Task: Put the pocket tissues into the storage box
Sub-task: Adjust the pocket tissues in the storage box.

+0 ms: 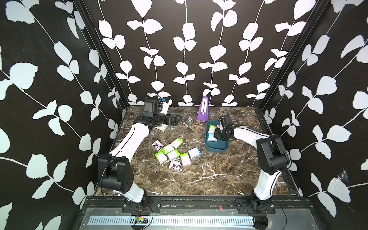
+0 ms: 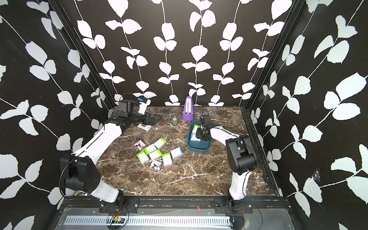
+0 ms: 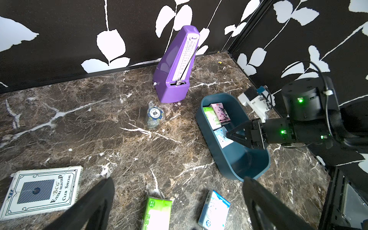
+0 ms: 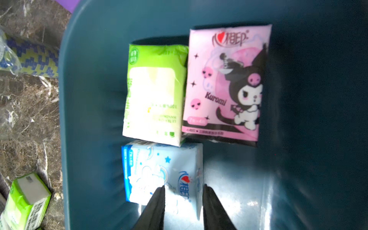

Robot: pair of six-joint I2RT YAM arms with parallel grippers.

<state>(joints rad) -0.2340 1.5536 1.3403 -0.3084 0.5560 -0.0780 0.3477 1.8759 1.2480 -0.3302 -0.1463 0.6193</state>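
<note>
The teal storage box stands at the right rear of the marble table. Three pocket tissues lie inside it: a lime green packet, a pink cartoon packet and a blue packet. My right gripper hangs in the box just over the blue packet, with its jaws a narrow gap apart and gripping nothing. Several more pocket tissues lie clustered mid-table. My left gripper is wide open and empty at the rear left, above the table.
A purple metronome stands behind the box by the back wall. A wrapped roll of poker chips lies left of the box. A playing-card box sits under the left arm.
</note>
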